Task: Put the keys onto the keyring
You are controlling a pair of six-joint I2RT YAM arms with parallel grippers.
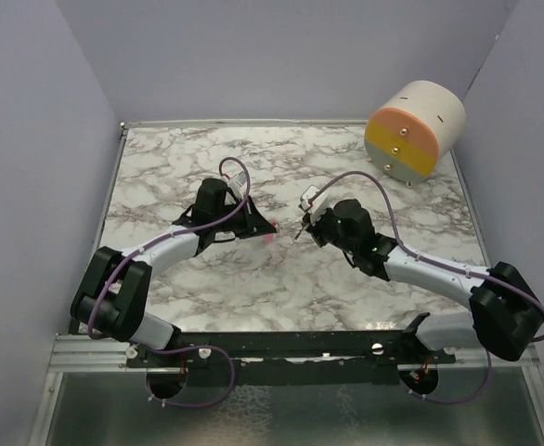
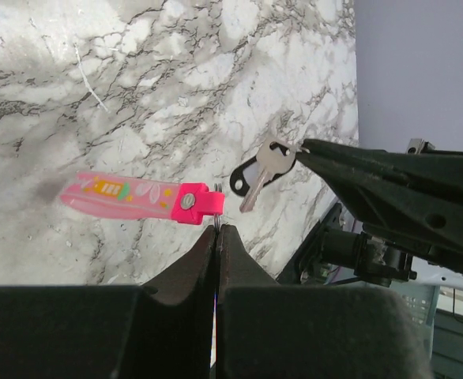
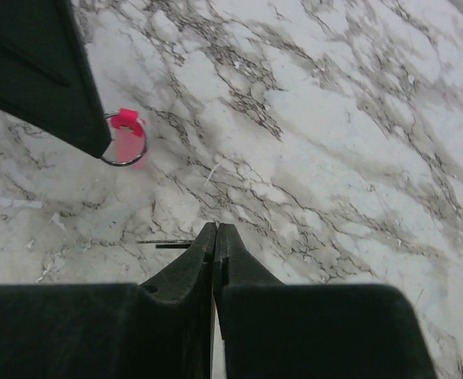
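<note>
Grey-veined marble bench point(image 1: 281, 297) between lilac walls: the left hand point(image 2: 218, 230) is clamped shut on the thin metal ring point(image 3: 125, 147) of the keyring point(image 2: 137, 192), its bright pink tag jutting out sideways. The right hand point(image 3: 216, 230) pinches the key point(image 2: 261, 169) just beside it, both at mid-bench. The small key, part black and part silvery, hangs tilted and is not yet touching the ring. Threading appears to be the step in hand. The next move likely calls for lining the key's hole up with the ring's wire.
</note>
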